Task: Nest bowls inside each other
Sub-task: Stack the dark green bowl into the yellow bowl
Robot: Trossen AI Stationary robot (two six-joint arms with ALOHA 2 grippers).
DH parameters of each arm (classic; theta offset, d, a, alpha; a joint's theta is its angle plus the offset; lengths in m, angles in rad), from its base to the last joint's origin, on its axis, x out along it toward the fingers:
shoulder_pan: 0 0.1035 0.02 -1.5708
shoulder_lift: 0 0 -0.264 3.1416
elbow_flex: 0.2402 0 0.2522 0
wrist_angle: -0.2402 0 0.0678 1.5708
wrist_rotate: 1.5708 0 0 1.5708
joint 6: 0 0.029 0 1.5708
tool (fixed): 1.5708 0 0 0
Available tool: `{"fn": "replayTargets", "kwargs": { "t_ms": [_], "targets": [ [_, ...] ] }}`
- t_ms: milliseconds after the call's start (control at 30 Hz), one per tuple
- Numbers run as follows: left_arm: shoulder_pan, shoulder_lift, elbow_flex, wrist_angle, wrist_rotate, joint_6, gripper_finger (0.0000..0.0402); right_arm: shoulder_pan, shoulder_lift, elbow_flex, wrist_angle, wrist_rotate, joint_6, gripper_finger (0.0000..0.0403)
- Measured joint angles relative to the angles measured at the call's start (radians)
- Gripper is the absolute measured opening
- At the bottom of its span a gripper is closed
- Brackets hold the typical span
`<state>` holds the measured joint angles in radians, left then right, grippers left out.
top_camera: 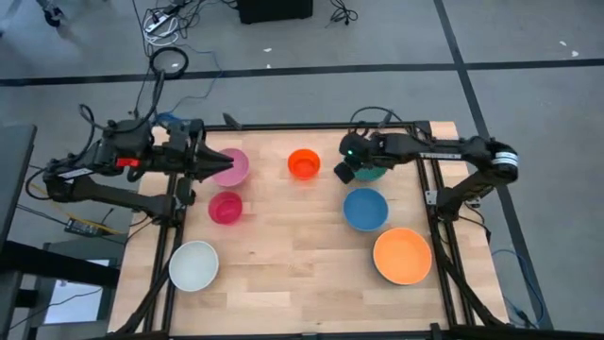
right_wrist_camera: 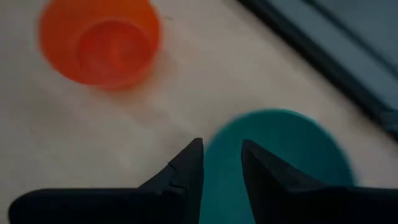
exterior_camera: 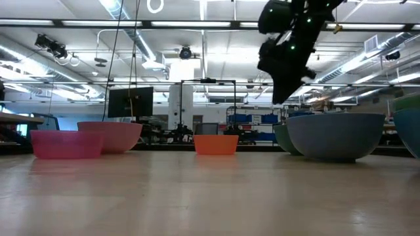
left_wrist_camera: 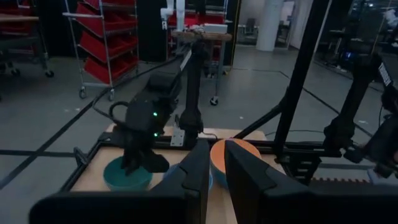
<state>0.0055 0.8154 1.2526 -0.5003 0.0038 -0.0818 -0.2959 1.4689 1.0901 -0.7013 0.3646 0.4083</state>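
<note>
**Right gripper poised over the teal bowl's rim**

The right gripper [right_wrist_camera: 221, 163] hangs over the teal bowl [right_wrist_camera: 280, 162], its two dark wedge-shaped fingers [right_wrist_camera: 186, 168] parted by a narrow gap. One finger tip lies over the bare wood just outside the rim, the other over the bowl's inside; whether either touches the rim cannot be told, and nothing is gripped.

The teal bowl is round, smooth plastic. Taking it as the landmark on the pale wooden table [top_camera: 293, 274]: the small orange-red bowl [top_camera: 304, 163] stands near it, apart, toward the left arm's side. The blue bowl [top_camera: 365, 209] sits just beside it toward the table's front edge, and the wide yellow-orange bowl [top_camera: 402, 255] lies beyond the blue one. The pink bowl [top_camera: 232, 166] and the smaller magenta-red bowl [top_camera: 225, 207] lie well away across the table, the white bowl [top_camera: 193, 265] farthest off.

The left gripper [top_camera: 215, 161] hovers over the pink bowl's edge, its fingers [left_wrist_camera: 245, 180] a slim slot apart, holding nothing.
</note>
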Motion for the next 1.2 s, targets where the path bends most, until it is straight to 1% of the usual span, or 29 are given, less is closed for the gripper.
{"fn": "replayTargets", "kwargs": {
  "t_ms": [67, 133, 300, 367, 500, 633, 767, 867, 1033, 1200],
  "targets": [
    [0.000, 0.000, 0.000, -0.001, -0.001, 0.000, 0.0058, -0.024, 0.025, 0.000, 0.041, -0.062, -0.012, 0.0098],
    [0.000, -0.001, 0.000, -0.024, -0.002, -0.001, 0.0058, -0.045, 0.049, 0.000, 0.045, -0.092, -0.019, 0.0100],
    [0.001, 0.003, 0.000, -0.163, -0.018, -0.038, 0.0058, -0.067, 0.086, 0.000, 0.032, -0.098, -0.038, 0.0106],
    [0.001, 0.003, 0.000, -0.209, -0.059, -0.080, 0.0058, -0.068, 0.086, 0.000, 0.033, -0.099, -0.049, 0.0107],
    [-0.001, 0.003, 0.000, -0.289, -0.141, -0.113, 0.0058, -0.069, 0.083, 0.000, 0.018, -0.115, -0.050, 0.0107],
    [-0.001, 0.002, 0.000, -0.319, -0.183, -0.113, 0.0058, -0.071, 0.083, 0.000, -0.012, -0.153, -0.022, 0.0110],
    [-0.001, 0.002, 0.000, -0.327, -0.189, -0.113, 0.0058, -0.071, 0.083, 0.000, -0.025, -0.162, -0.008, 0.0114],
    [-0.001, 0.002, 0.000, -0.359, -0.189, -0.124, 0.0058, -0.070, 0.083, 0.000, -0.051, -0.183, 0.005, 0.0116],
    [-0.001, 0.002, 0.000, -0.413, -0.189, -0.142, 0.0058, -0.053, 0.083, 0.000, -0.107, -0.186, 0.017, 0.0116],
    [-0.001, 0.002, 0.001, -0.422, -0.189, -0.155, 0.0058, -0.044, 0.084, -0.050, -0.072, -0.186, 0.020, 0.0116]
  ]
}}
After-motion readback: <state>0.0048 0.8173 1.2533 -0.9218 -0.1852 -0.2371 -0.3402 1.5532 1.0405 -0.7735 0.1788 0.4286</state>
